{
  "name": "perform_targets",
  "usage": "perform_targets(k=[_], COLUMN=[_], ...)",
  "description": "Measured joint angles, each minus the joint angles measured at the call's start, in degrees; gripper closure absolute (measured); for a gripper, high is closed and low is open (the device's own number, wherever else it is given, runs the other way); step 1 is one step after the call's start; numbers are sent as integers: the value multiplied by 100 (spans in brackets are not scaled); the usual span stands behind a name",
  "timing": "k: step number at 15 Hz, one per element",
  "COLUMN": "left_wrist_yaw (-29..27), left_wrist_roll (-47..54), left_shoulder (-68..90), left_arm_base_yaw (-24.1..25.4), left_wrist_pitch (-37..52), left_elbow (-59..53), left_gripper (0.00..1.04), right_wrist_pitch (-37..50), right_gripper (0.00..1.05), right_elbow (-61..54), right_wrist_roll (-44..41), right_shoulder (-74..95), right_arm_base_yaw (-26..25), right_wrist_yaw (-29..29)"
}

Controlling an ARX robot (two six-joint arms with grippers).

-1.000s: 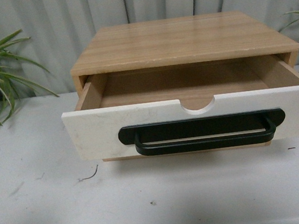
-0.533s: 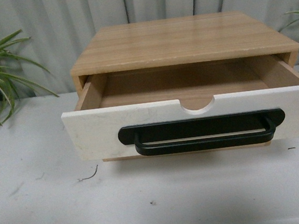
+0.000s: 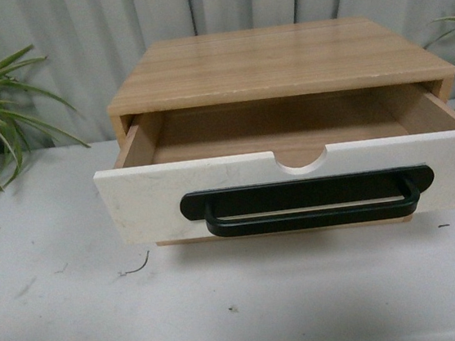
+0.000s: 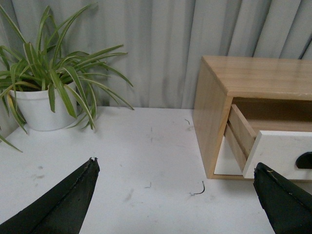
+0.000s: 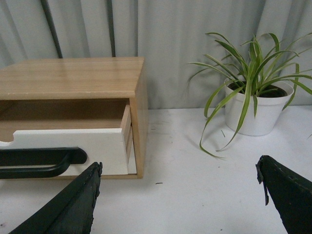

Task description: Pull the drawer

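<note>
Drawer (image 3: 214, 193) stands pulled out of the wooden cabinet (image 3: 281, 59), its white front and black bar handle (image 3: 308, 202) facing the table's (image 3: 80, 319) near edge, light wood interior showing. Neither gripper touches it: the left gripper (image 4: 175, 195) hangs wide apart over the table, off the cabinet's left side, and the right gripper (image 5: 180, 195) hangs equally wide off the right side. Both arms stay out of the front view. The drawer front's right end is cut off there. A potted plant (image 4: 48, 92) sits near each far corner. Nothing has shifted since a second ago.
</note>
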Motion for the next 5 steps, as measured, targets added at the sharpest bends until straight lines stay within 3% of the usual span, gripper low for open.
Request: perform_targets(k=[5], left_wrist_yaw=[0], left_wrist_roll=[0], left_shoulder=[0], left_arm_base_yaw=[0], left_wrist_pitch=[0], left_elbow=[0], left_gripper=[7], right_wrist_pitch=[0], right_gripper=[6], right_elbow=[0], right_wrist_roll=[0], right_shoulder=[0], right_arm_base_yaw=[0], right_wrist_yaw=[0])
